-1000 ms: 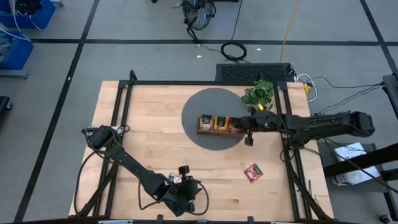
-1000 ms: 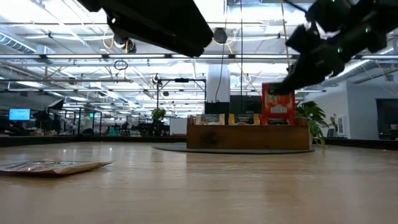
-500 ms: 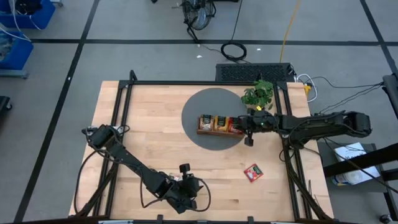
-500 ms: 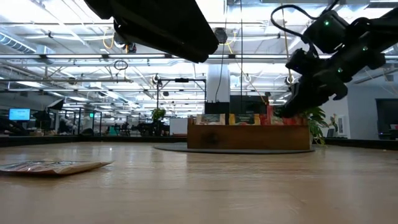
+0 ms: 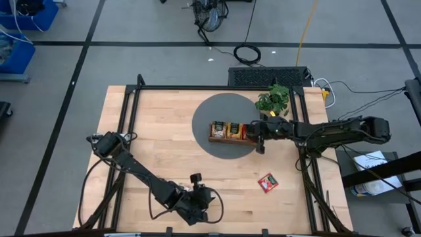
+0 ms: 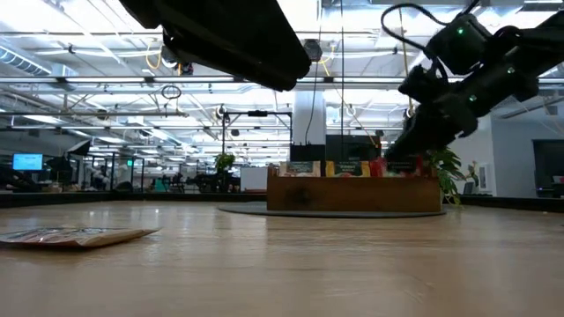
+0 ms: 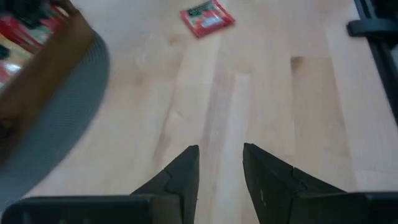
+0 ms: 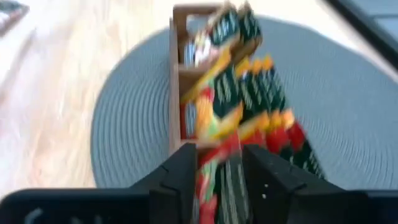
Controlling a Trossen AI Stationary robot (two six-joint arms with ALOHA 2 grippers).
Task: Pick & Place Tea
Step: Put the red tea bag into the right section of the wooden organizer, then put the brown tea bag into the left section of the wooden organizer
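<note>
Tea packets (image 5: 231, 130) stand filed in the wooden three-compartment tray (image 5: 218, 139), which rests on a round grey mat (image 5: 210, 112) with a small green plant (image 5: 273, 99) just beside the mat's rim; beige-green, orange-yellow and red packets fill the compartments. One red packet (image 5: 267, 182) lies flat on the bare wooden surface (image 5: 151, 131), well apart from the tray. The right gripper (image 5: 258, 135) hangs over the tray's red end compartment; its fingers (image 8: 267, 180) are somewhat apart and opening, not clamped on a packet, and red packets show blurred between them. The left gripper (image 7: 221, 168) hovers low near the surface's front edge, fingers somewhat apart and empty. Judged from this layout, most packets are already filed; the loose red packet is not yet placed.
</note>
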